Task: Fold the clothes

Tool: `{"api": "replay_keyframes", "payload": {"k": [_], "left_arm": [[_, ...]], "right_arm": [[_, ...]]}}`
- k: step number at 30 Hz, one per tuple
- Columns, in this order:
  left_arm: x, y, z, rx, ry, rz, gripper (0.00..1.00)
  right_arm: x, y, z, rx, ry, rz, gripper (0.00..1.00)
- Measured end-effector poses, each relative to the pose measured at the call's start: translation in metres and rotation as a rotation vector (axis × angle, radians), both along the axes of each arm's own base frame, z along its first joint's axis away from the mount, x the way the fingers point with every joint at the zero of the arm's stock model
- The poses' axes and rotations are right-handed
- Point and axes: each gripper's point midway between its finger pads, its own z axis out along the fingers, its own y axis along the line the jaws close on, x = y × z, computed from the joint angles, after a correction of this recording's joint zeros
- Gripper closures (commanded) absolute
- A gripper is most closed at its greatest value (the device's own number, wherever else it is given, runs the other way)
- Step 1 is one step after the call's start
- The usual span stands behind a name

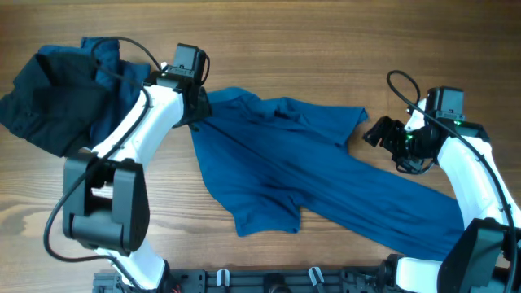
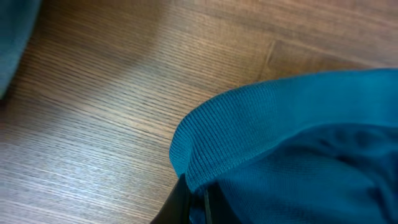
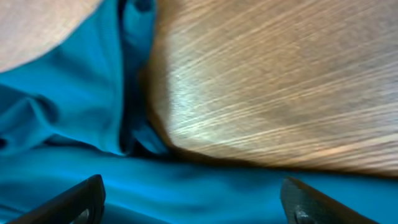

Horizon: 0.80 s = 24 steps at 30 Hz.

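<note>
Pinching the ribbed edge of the blue top (image 1: 326, 175) with the left gripper (image 2: 193, 202), jaws clenched on the cloth, at the top's upper-left end. Holding that edge bunched in a rounded fold just over the table (image 1: 326, 49). Holding the right gripper (image 3: 193, 186) released, fingers (image 3: 78, 202) standing wide apart, grasping nothing. Hovering it beside the top's upper-right corner, over blue cloth and bare wood. Leaving the rest of the top lying spread across the middle of the table, running slantwise from upper left toward the lower-right edge, one flap jutting toward the near side. Sitting at the far left, apart from the top: a dark pile (image 1: 45, 102), a second blue garment (image 1: 102, 53) touching its upper right.
</note>
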Motion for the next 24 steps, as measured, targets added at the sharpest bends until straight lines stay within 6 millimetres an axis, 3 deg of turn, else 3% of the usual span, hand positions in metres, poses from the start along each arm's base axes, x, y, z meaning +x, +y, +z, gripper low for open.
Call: {"api": "replay_keyframes", "payload": {"k": [1, 4, 8, 10, 13, 16, 19, 21, 22, 24], "left_arm": [[0.0, 0.001, 0.002, -0.002, -0.004, 0.002, 0.96], [-0.001, 0.0, 0.002, -0.018, 0.002, -0.002, 0.96], [-0.008, -0.003, 0.0, -0.034, 0.032, -0.013, 0.94], [-0.01, -0.003, 0.0, -0.035, 0.043, -0.019, 0.9], [-0.012, -0.003, -0.001, -0.036, 0.05, -0.02, 0.87], [-0.013, -0.003, -0.001, -0.035, 0.055, -0.02, 0.87], [-0.013, -0.003, -0.001, -0.035, 0.056, -0.02, 0.87], [-0.013, -0.003, -0.001, -0.034, 0.057, -0.02, 0.87], [-0.013, -0.003, -0.001, -0.035, 0.056, -0.02, 0.87], [-0.014, -0.003, -0.001, -0.035, 0.058, -0.02, 0.86]], "right_arm": [[0.003, 0.0, -0.002, -0.002, -0.02, 0.003, 0.27], [0.027, 0.014, -0.009, 0.023, -0.176, 0.062, 0.29], [0.033, 0.059, -0.024, 0.074, -0.299, 0.171, 0.31], [0.037, 0.08, -0.029, 0.095, -0.32, 0.21, 0.5], [0.042, 0.096, -0.036, 0.115, -0.315, 0.203, 0.96], [0.059, 0.099, -0.036, 0.118, -0.378, 0.185, 0.96], [0.088, 0.099, -0.011, 0.114, -0.52, 0.183, 0.94], [0.12, 0.097, 0.026, 0.1, -0.658, 0.191, 0.92], [0.147, 0.095, 0.065, 0.075, -0.781, 0.21, 0.92], [0.177, 0.092, 0.122, 0.033, -0.941, 0.239, 0.93]]}}
